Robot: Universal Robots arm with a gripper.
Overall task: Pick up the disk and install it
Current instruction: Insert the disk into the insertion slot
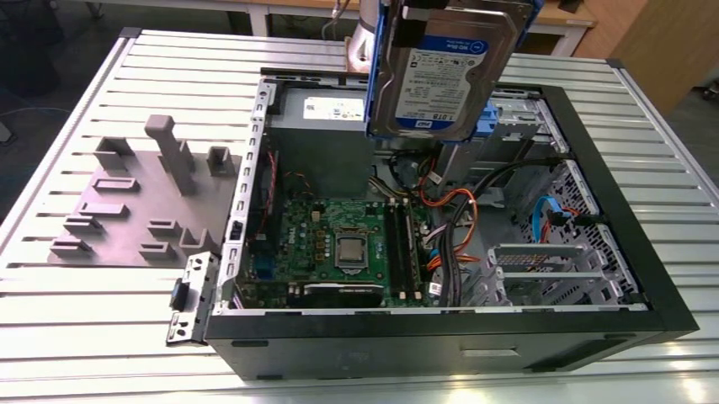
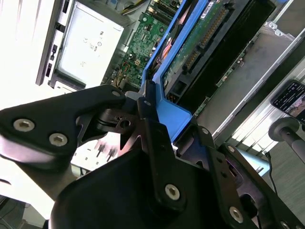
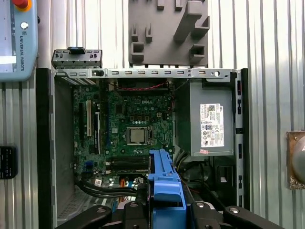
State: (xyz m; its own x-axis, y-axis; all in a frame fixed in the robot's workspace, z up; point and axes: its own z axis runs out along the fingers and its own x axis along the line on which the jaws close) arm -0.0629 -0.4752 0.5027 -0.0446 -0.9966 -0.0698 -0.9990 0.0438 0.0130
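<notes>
Gripper: black fingers clamped on the blue plastic end tab of the disk's frame.
Disk: flat silver-grey metal slab with a white-and-blue label, held upright in the air over the open case.
Case: black-walled box holding a green circuit board, cables and a grey power supply.
Table: ribbed metal slats, with a grey slotted holder beside the case.

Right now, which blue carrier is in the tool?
The one framing the labelled disk, held above the case; the other carrier sits inside the case.
</notes>
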